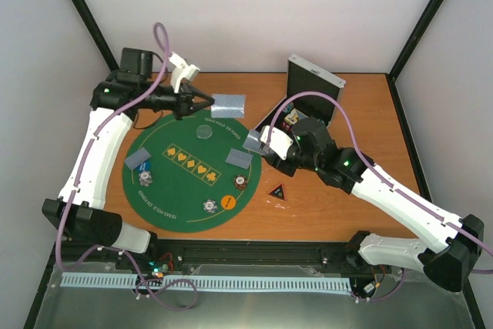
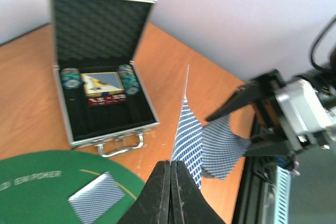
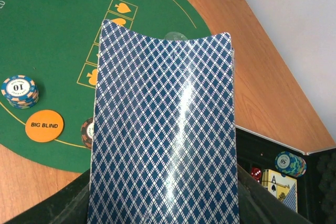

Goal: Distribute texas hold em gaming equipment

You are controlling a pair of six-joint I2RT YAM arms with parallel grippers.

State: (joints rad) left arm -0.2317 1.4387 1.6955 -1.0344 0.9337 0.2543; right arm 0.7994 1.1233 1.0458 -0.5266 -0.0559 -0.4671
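One upright card [image 2: 187,129] clamped in the tightly closed left claw [image 2: 171,164]; a card stack [image 3: 163,124] within the narrowly parted right claw [image 1: 267,144].

Wooden table [image 1: 362,198], green mat [image 1: 189,190], metal case [image 1: 312,82], marker [image 1: 278,190]

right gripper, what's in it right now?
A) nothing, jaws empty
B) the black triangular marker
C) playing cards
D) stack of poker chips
C: the right gripper is holding playing cards. In the right wrist view their blue diamond-pattern backs fill the space between its fingers, facing the camera.
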